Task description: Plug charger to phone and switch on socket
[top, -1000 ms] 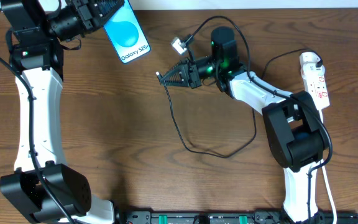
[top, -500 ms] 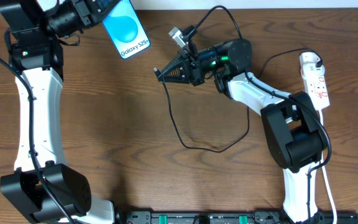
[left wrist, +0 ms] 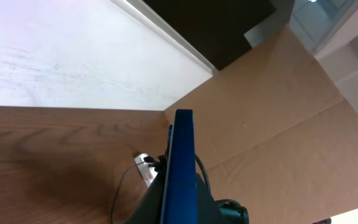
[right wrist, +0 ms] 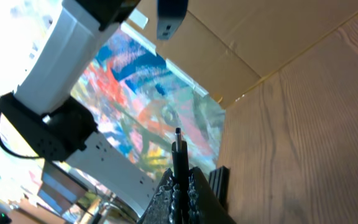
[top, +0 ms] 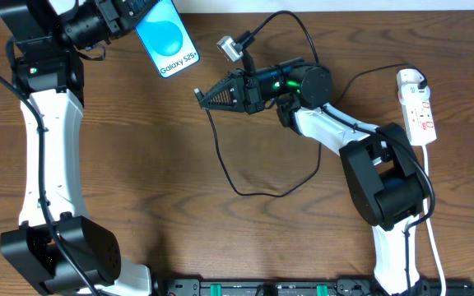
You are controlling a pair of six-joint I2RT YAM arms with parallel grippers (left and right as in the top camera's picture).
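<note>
Brown wood makes up the table [top: 138,173]. From above, the phone [top: 168,39] sits up at 11 o'clock. Its screen is bright blue with a darker blue circle and the words "Galaxy S25+". The left gripper [top: 138,15] is squeezed closed on the phone's far end and holds it above the table. The left wrist camera sees only the phone's thin blue edge.

The right gripper [top: 206,96] is near 12 o'clock, a bit toward the middle. Its fingers are pinched closed on the charger [top: 220,156], just behind the small silver plug tip [top: 197,92]. The tip sticks out past the fingers and points to 11 o'clock. The phone is at 11 o'clock from the tip. The two are near each other but do not touch. The thin black cable drops from the gripper and lies in a big loop on the table toward 6 o'clock.

The socket [top: 420,115] is a long white strip lying flat at 3 o'clock. It has small red marks and a black plug [top: 411,80] at its 12 o'clock end. Both grippers are well apart from it.
</note>
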